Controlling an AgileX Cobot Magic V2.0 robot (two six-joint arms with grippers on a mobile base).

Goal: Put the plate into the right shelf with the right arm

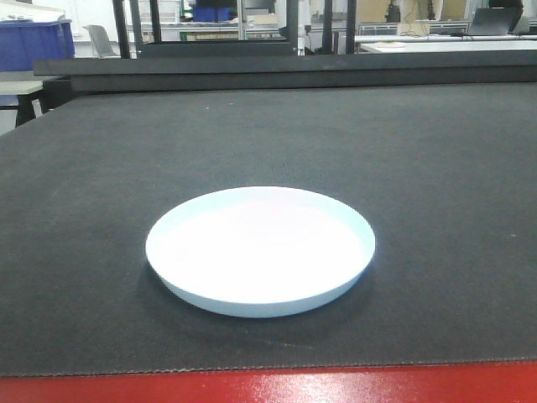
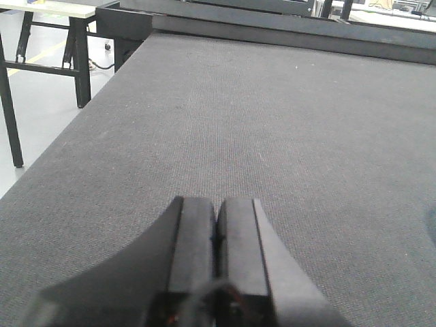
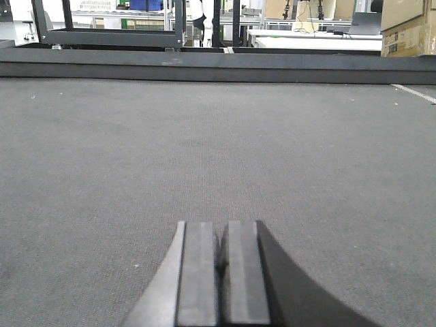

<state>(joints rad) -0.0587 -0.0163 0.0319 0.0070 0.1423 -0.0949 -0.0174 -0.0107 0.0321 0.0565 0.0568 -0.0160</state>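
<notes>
1. My right hand (image 3: 219, 235) sits at the bottom centre of its wrist view. Its two dark pads (image 3: 199, 272) are pressed flat together with only a thin seam between them, and it holds nothing.
2. My left hand (image 2: 216, 211), at the bottom centre of its own wrist view, is closed the same way, pad against pad, and it too grips nothing.
3. Both hands hang low over the dark grey mat (image 3: 218, 136) that covers the tabletop (image 1: 268, 388). In each wrist view the mat runs from the pads up to a raised dark ledge (image 3: 218, 65) across the top of the frame.
4. The plate (image 1: 260, 250) lies flat and right way up on the mat. It is in the lower middle of the front view, near the tabletop's red front edge and apart from both hands.
5. Past the ledge, a blue bin (image 1: 33, 42) stands in the upper left of the front view, and a cardboard box (image 3: 409, 27) fills the upper right corner of the right wrist view.
</notes>
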